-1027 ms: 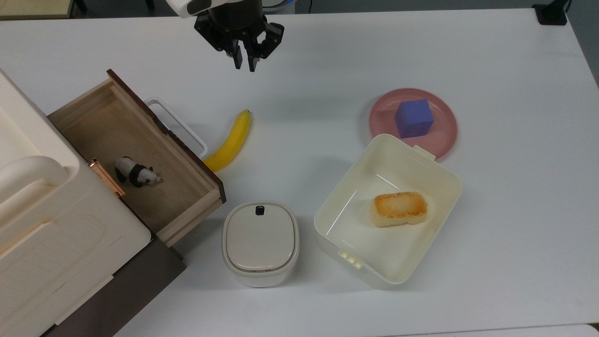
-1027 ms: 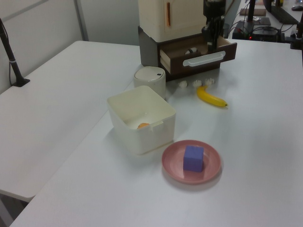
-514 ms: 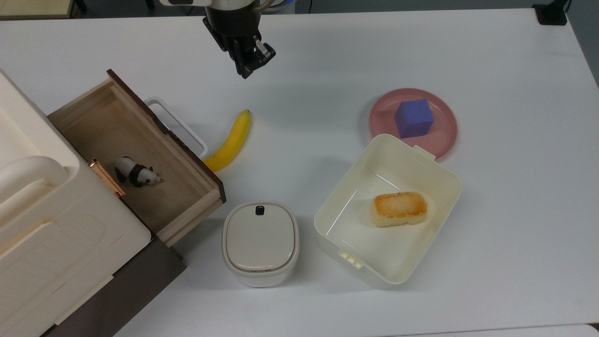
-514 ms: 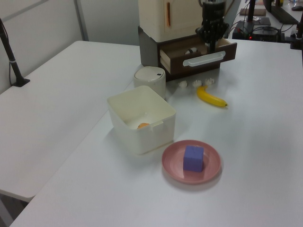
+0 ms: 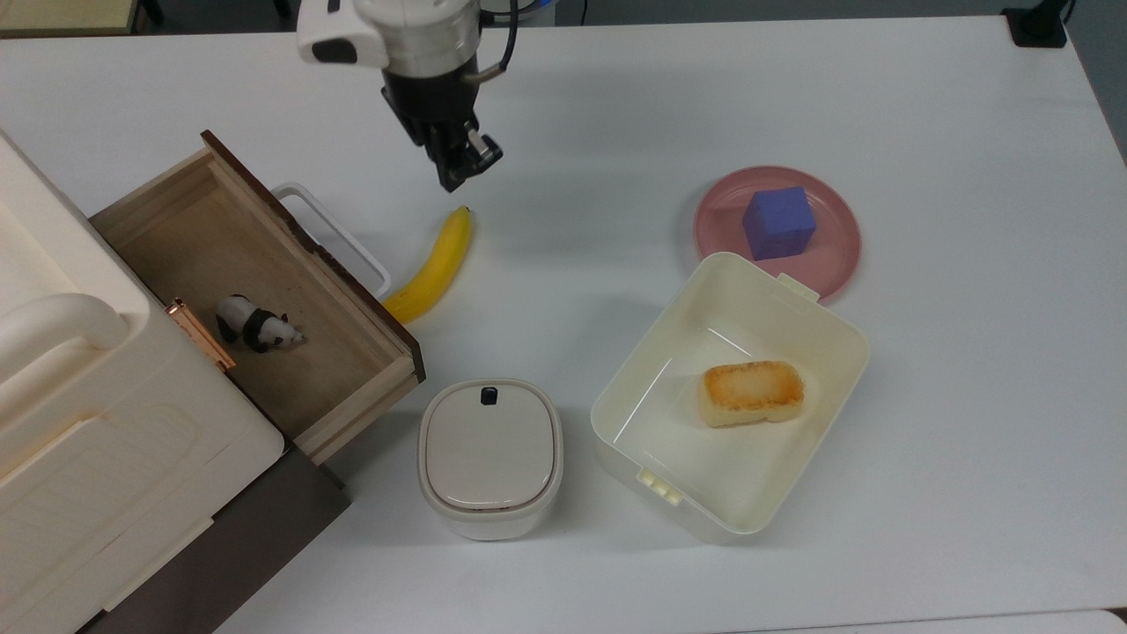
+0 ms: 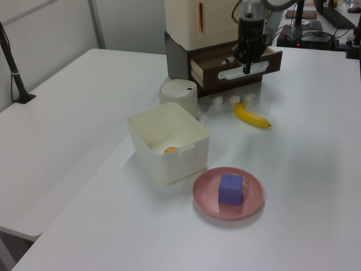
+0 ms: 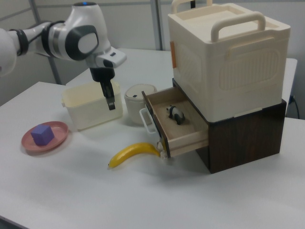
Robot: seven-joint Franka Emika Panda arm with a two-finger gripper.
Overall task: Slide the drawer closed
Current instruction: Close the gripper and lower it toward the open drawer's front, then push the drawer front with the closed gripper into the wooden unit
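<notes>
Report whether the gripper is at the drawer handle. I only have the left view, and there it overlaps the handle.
Observer: Not at it. In the top view the gripper is apart from the white handle, off to the top view's right, near the banana tip.
Operator: Give me its height.
Observer: In the right view it hangs above the table without touching it.
Operator: Check inside the drawer.
Observer: The top view shows a small panda figure standing on the floor of the drawer, close to the cabinet.
</notes>
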